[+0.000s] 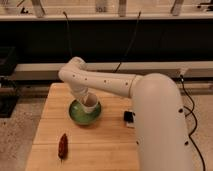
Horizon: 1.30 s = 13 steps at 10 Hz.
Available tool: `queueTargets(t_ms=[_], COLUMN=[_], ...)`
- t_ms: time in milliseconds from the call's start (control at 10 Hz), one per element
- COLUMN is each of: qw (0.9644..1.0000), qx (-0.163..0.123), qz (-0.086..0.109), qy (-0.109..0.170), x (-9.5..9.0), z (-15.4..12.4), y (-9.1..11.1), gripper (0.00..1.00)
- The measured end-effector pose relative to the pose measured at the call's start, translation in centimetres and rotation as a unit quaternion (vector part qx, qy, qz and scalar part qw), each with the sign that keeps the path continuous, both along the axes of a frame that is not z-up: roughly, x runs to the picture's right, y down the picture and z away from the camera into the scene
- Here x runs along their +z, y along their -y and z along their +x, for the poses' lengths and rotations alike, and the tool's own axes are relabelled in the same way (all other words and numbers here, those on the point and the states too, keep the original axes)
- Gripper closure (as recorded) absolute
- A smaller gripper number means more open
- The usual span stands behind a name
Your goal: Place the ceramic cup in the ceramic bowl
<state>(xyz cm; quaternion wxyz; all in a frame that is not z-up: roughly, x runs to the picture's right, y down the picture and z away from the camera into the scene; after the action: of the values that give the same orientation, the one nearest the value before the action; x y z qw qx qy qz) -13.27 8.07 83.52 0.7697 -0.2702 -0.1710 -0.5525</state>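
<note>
A green ceramic bowl (84, 113) sits on the wooden table (110, 142), left of centre. A pale ceramic cup (90, 103) is inside the bowl or just over it, tilted, at the bowl's right side. My gripper (84, 96) is at the end of the white arm (105, 82), directly above the bowl and against the cup's upper left side. The arm's wrist hides most of the gripper.
A dark red, elongated object (63, 146) lies at the front left of the table. A small black and white object (129, 118) lies right of the bowl. Cables (131, 42) hang behind the table. A dark bin (7, 60) stands at the far left.
</note>
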Motion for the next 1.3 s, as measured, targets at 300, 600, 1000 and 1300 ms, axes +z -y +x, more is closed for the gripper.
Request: queueTargets(t_ms=[300,600,1000,1300], qw=[0.9995,0.9988,0.9984,0.9986], qx=[-0.027,-0.041,-0.050,-0.049], qz=[-0.016,-0.027,-0.028,-0.020], qy=[-0.005,-0.005,-0.004,-0.004], x=[0.5,0.6,0.3,-0.5], z=[-0.7,-1.1,-1.2,-1.2], y=[-0.9,-1.5,-1.7,-1.2], gripper=[0.60,0.29,0.20,0.20])
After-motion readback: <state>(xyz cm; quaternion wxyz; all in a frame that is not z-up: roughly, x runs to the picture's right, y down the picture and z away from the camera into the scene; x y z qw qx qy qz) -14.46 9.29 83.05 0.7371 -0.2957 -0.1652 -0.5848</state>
